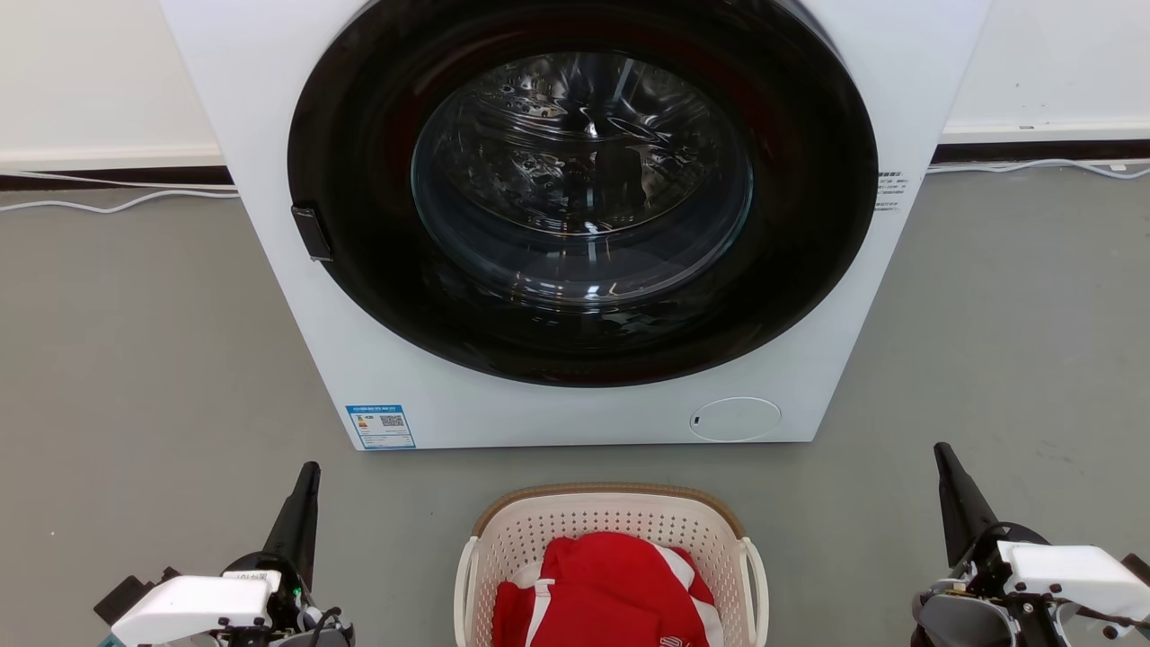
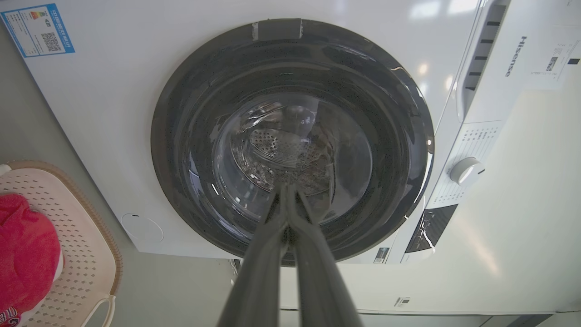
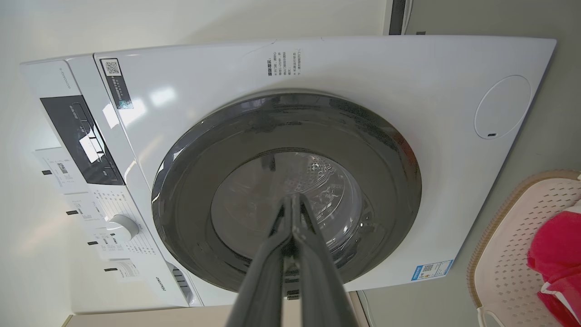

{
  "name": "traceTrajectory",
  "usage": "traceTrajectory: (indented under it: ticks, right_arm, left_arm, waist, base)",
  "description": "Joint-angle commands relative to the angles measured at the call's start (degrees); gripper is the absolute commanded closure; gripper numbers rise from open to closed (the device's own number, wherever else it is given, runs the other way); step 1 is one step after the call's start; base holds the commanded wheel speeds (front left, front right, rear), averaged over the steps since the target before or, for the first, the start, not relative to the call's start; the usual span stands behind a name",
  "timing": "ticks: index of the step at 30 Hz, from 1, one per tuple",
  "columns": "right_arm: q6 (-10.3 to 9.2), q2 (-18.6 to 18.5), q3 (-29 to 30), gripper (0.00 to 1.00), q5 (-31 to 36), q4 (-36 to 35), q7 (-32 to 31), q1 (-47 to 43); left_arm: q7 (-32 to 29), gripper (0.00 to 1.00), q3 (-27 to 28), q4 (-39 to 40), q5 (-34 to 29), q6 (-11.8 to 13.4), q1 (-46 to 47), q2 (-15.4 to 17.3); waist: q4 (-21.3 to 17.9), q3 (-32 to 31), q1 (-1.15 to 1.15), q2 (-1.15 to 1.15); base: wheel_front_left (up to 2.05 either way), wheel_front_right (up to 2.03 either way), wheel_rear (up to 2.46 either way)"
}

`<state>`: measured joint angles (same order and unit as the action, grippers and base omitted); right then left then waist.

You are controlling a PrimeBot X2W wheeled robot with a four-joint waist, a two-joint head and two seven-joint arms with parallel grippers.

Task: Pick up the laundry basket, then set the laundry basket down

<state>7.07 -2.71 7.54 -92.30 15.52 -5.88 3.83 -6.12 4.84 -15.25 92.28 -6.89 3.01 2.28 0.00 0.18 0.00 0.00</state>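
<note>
Both of your grippers had their fingers pressed together and held nothing. Your left gripper [image 1: 307, 481] sat low on your left and your right gripper [image 1: 948, 467] low on your right, both aimed forward and clear of everything. Between them, well apart from either, the laundry basket [image 1: 611, 493] stood on the grey floor [image 1: 135, 359], near the foot of the washing machine [image 1: 575, 418], with a red garment [image 1: 611, 584] striped in white heaped inside. Its left handle [image 1: 462, 584] and right handle [image 1: 762, 584] were untouched, so I judged the pickup not yet started.

From there, several things could have gone wrong. Fingers that met the loops while pressed together would only have shoved the basket along the floor; you needed them parted before reaching in. A grip on one handle alone would likely have tipped the basket and spilled the garment. Unequal lifting by the two arms would have tilted it the same way. The thin loops looked easy to miss or slip from, and perforated plastic walls probably flex under a squeeze. The machine's round door [image 1: 584, 207] stood close ahead, so a forward swing risked knocking the rim against it.
</note>
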Motion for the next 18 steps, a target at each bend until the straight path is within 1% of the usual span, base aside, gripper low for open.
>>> traceTrajectory:
  ticks: [1, 18]
  right_arm:
    - [0.42, -0.2, -1.0, 1.0, 0.1, -1.5, -0.6, 2.4]
    - [0.42, -0.2, -1.0, 1.0, 0.1, -1.5, -0.6, 2.4]
  left_arm:
    - [-0.4, 1.0, 1.7, 1.2, -0.1, -0.6, 3.2, 0.6]
    - [-0.4, 1.0, 1.7, 1.2, -0.1, -0.6, 3.2, 0.6]
  waist:
    - [0.0, 0.0, 0.0, 0.0]
    - [0.0, 0.0, 0.0, 0.0]
  base:
    - [0.0, 0.0, 0.0]
    - [0.0, 0.0, 0.0]
